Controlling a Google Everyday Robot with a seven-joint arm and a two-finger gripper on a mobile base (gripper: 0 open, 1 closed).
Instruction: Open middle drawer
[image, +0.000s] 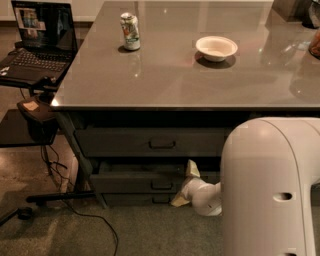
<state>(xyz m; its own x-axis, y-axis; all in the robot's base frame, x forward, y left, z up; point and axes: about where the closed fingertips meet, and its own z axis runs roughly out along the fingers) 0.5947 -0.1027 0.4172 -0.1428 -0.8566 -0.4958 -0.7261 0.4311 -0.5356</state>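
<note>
Grey table (175, 80) carries can (130, 31) and bowl (216, 48) | your middle drawer (135, 182) sits under it, partly pulled out below the taller drawer (125, 142) | your gripper (186, 185) is at its right end, fingers (192, 169) spread

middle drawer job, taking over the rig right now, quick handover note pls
Gripper: low near the floor, at the right end of the middle drawer front, fingers spread, holding nothing. I cannot tell whether it touches the front.
Middle drawer: sticks out a little past the top drawer, dark inside showing.
Done: partly open.
Left: probably pull it out further.
</note>
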